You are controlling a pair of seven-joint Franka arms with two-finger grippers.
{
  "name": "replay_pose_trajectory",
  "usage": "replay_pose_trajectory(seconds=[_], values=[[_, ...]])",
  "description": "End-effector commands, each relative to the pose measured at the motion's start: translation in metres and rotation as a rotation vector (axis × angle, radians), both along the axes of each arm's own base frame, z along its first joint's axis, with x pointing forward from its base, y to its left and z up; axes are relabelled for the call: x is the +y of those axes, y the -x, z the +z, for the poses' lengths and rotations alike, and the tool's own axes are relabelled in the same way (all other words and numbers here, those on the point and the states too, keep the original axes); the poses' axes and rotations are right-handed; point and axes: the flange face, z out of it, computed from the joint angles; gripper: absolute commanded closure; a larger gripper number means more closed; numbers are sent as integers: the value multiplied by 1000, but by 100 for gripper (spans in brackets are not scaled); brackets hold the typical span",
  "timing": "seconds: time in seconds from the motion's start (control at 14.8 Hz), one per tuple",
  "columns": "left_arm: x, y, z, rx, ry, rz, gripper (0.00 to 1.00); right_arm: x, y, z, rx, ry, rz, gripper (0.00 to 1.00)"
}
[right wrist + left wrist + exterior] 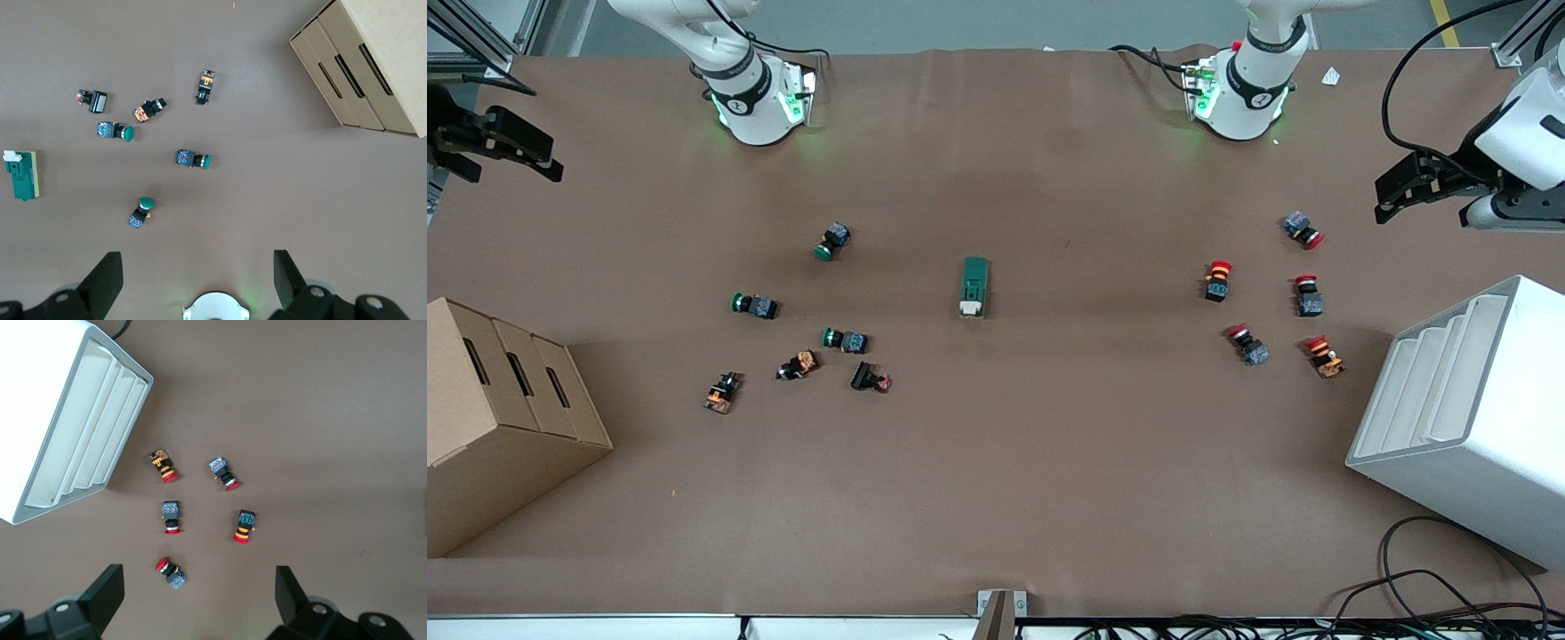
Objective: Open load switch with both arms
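The load switch [975, 286] is a dark-green block lying flat near the table's middle, its white toggle end [971, 308] toward the front camera. The right wrist view shows it too, the load switch [22, 175] sitting at that picture's edge. My right gripper [516, 164] hangs open in the air at the right arm's end of the table, fingers [107, 277] wide apart and holding nothing. My left gripper [1383, 203] hangs open over the left arm's end, with a red push button [169, 572] on the table below its fingers [107, 593].
Green and orange push buttons [845, 340] lie scattered toward the right arm's end, and several red ones [1218, 280] toward the left arm's end. A cardboard box [498, 418] and a white slotted bin [1467, 418] stand at the table's two ends. Cables [1432, 596] trail along the front edge.
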Motion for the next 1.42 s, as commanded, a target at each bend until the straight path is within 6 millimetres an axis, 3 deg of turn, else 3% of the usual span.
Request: replay_pose_trajectory(seconds=[0.0, 0.27, 0.47, 0.74, 0.88, 1.35], values=[[1, -2, 5, -2, -17, -19, 0, 0, 6, 1, 0, 3, -9, 0], [0, -2, 7, -6, -9, -20, 0, -1, 6, 1, 0, 3, -13, 0], [-20, -2, 4, -2, 0, -54, 0, -1, 6, 2, -3, 3, -12, 0], [-72, 3, 3, -13, 67, -88, 0, -1, 6, 5, -9, 3, -13, 0], [-107, 6, -1, -26, 83, -89, 0, -2, 6, 5, -8, 3, -16, 0], [-229, 20, -41, -19, 123, -54, 0, -6, 3, 10, -22, 3, -22, 0]])
